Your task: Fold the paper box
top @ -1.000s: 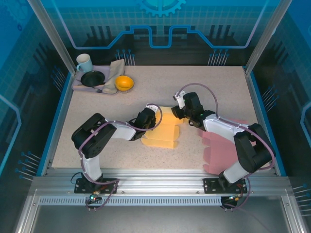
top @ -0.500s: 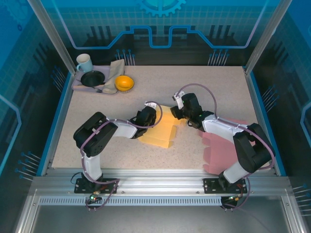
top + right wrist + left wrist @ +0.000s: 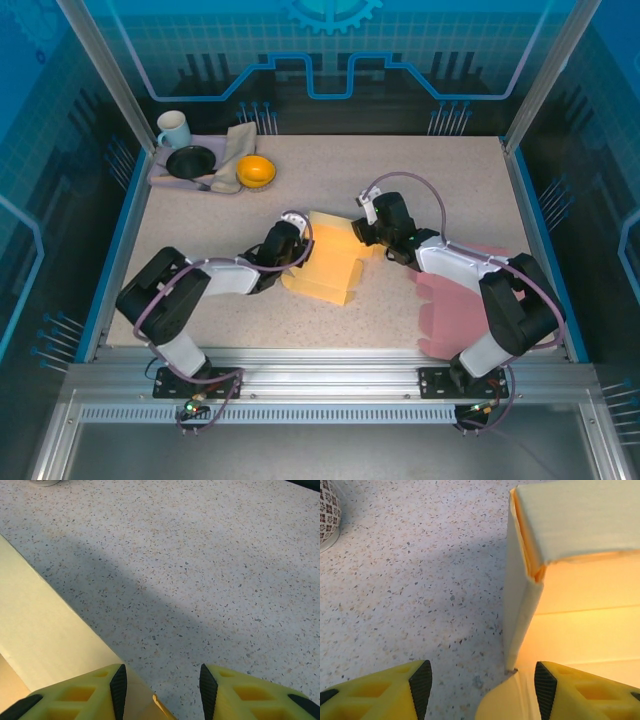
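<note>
1. Top external view: the yellow folded paper box [image 3: 328,262] lies on the speckled worktop [image 3: 450,180], about midway between the two arms. The left gripper [image 3: 298,250] is at the box's left edge, and the right gripper [image 3: 362,232] is at its far right corner.
2. Left wrist view: the left gripper [image 3: 481,675] has its jaws spread. An upright corner of the box [image 3: 580,605] stands in the gap, closer to the right-hand finger [image 3: 555,685], with bare worktop [image 3: 410,580] on the other side.
3. Right wrist view: the right gripper [image 3: 160,675] is spread, with worktop [image 3: 225,580] visible through the gap. A pale box panel [image 3: 40,625] runs under one finger [image 3: 100,690], and a sliver of card pokes between the jaws.
</note>
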